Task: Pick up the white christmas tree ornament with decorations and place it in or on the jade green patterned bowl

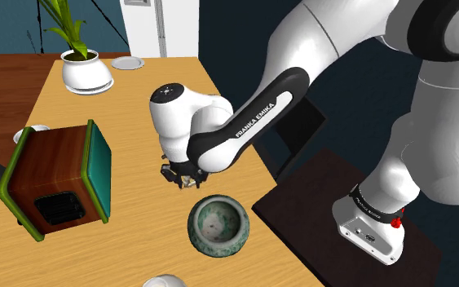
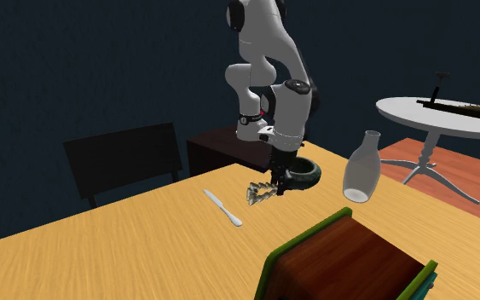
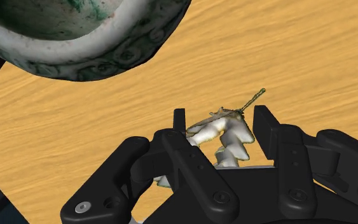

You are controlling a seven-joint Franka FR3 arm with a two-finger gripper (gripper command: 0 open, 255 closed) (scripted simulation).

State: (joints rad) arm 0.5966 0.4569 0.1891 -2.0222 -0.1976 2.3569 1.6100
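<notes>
Pincer (image 3: pixel 221 121) open around the white tree ornament (image 3: pixel 230 139), green bowl (image 3: pixel 63 54) just beside, white knife (image 2: pixel 222 208) seen from second exterior view

One green patterned bowl (image 1: pixel 218 227), one white tree ornament (image 3: pixel 225 137), one wooden box (image 1: pixel 52 179) at left, one potted plant (image 1: pixel 81 57) upper left, one knife (image 2: pixel 223 208), one white vase (image 2: pixel 361 168), two tables: wooden table (image 2: pixel 127 247), round white table (image 2: pixel 408 115) at right.

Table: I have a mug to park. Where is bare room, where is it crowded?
Bare wood lies between the plant pot and the wooden box, and beyond the knife toward the second exterior view's left. Crowded around the bowl: gripper open around the ornament, bottle nearby.
</notes>
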